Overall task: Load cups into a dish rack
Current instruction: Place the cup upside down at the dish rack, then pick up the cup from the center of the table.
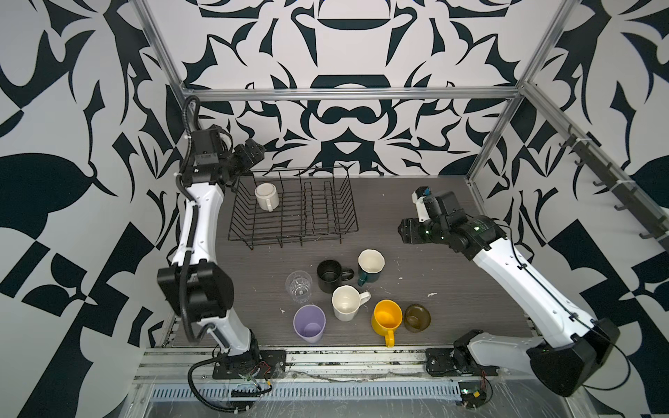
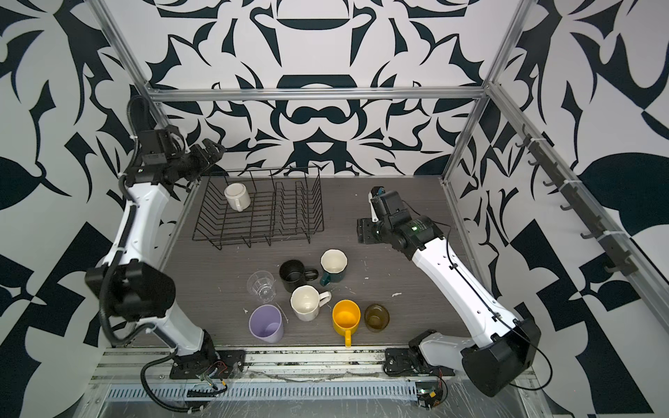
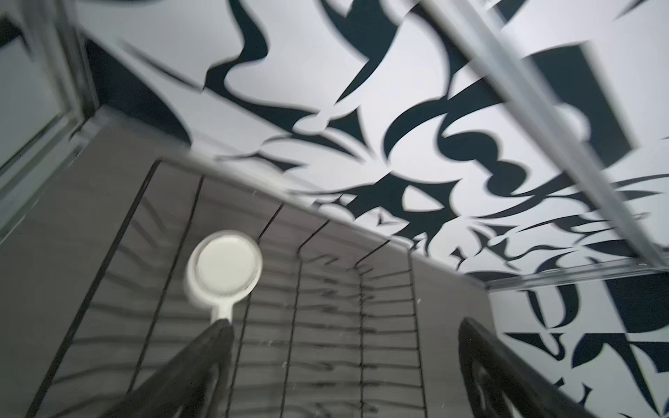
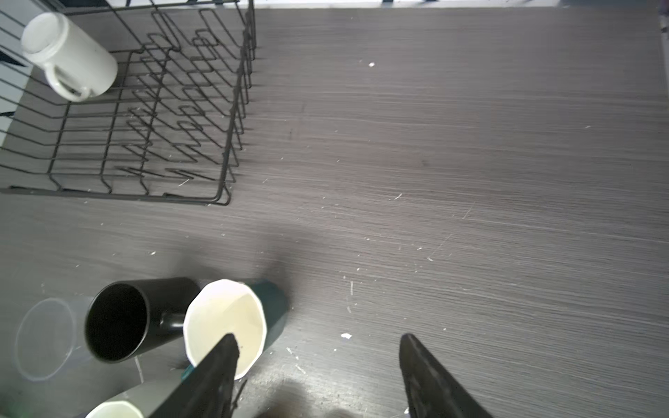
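Note:
The black wire dish rack [image 1: 282, 240] stands at the table's back left, and a white mug [image 1: 266, 196] sits mouth down in its left part. My left gripper [image 3: 345, 323] hovers open above the rack's back left corner [image 1: 253, 148], empty. Several cups stand in front: black mug [image 1: 329, 275], teal mug [image 1: 370, 266], clear glass [image 1: 299, 287], cream mug [image 1: 345, 302], lilac tumbler [image 1: 309, 323], yellow mug [image 1: 387, 318], olive-brown glass [image 1: 417, 317]. My right gripper [image 4: 318, 336] is open above bare table, just right of the teal mug [image 4: 231, 318]. One of its fingers overlaps that mug's rim in the wrist view.
Aluminium frame posts and patterned walls close in the table on three sides. A rail of dark hooks [image 1: 615, 188] runs along the right wall. Bare wood-grain table [image 1: 383, 202] lies between the rack and the right arm. Both arm bases sit on the front rail [image 1: 354, 356].

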